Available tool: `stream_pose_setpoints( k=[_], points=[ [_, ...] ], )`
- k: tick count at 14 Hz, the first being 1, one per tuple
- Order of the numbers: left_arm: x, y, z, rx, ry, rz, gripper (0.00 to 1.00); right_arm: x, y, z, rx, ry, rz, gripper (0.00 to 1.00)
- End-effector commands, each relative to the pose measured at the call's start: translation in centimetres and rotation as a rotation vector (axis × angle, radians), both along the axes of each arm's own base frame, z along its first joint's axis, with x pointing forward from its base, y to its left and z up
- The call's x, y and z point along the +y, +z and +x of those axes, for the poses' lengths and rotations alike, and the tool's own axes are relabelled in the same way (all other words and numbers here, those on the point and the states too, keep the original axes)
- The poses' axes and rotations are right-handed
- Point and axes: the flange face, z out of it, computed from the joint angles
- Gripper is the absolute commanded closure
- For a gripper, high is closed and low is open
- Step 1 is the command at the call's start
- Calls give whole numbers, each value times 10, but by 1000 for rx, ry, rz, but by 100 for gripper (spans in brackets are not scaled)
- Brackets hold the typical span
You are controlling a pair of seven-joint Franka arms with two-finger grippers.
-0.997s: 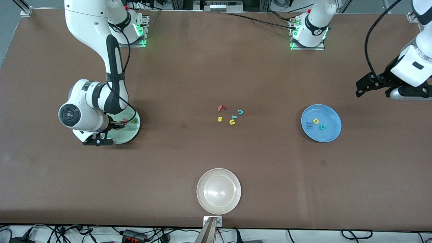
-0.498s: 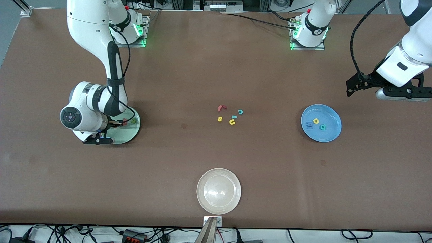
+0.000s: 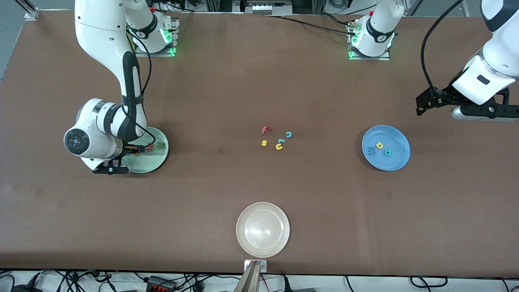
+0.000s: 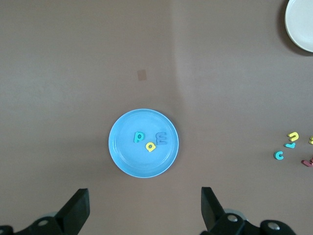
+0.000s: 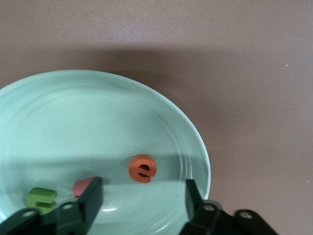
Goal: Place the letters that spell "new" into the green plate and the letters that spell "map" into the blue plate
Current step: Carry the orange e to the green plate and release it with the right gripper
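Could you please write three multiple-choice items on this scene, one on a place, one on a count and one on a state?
1. Where does the orange e lie?
A. in the green plate
B. in the whitish-beige plate
C. on the bare table

2. How many letters lie in the blue plate?
A. one
B. three
C. five

3. How do the right gripper's jaws stand?
A. shut on the e
B. open over the green plate
C. shut on a plate rim

Answers: 1 A, the right wrist view shows the e on the mint surface. 2 B, a blue, a yellow and a teal letter show there. 3 B, the e lies free between parted fingers.
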Motion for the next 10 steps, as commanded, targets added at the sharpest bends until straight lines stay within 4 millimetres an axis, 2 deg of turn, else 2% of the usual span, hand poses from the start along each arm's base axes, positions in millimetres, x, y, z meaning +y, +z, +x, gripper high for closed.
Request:
stream_pose_setpoints(
  k=[1, 4, 7, 10],
  points=[
    [4, 1, 2, 14, 14, -5, 0, -1, 10, 6, -21, 0, 24, 0],
    [3, 3, 5, 10, 12, -5, 0, -4, 20, 15, -46, -11, 21, 0],
    [3, 1, 6, 13, 11, -6, 0, 1, 31, 24, -69, 2, 25, 0],
    [2, 1, 6, 13, 12, -6, 0, -5, 43, 31, -92, -4, 22, 0]
  ],
)
